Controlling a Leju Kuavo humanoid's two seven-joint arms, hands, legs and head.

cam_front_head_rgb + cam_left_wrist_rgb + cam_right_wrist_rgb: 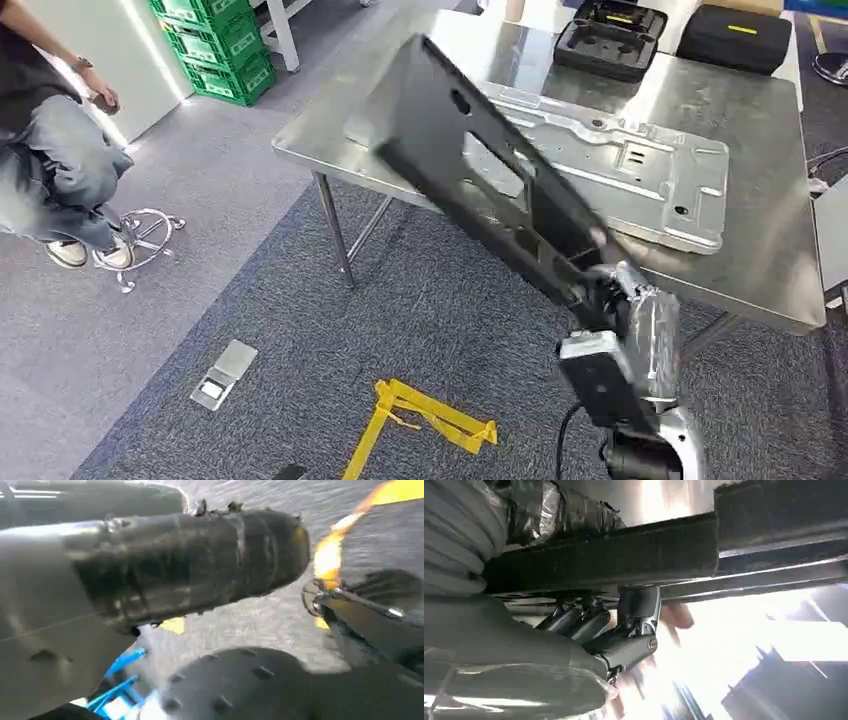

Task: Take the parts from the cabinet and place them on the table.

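A: What are the right hand's fingers (634,615) doing?
B: In the right wrist view they curl under the edge of the black panel (470,165) and the taped thumb presses from the other side, so the right hand (625,290) grips it. In the head view the panel's lower end hides most of the fingers.
A: And the left hand (190,560)?
B: Blurred; the left wrist view gives a dark taped thumb over grey floor. I cannot tell whether it is open or closed.
A: Which way does the panel run?
B: Its long axis slants from the hand up and to the left, tilted, the far end raised over the steel bench (760,270).
A: What sits behind it?
B: A silver stamped plate (650,175) lies flat on the bench, partly covered by the panel.
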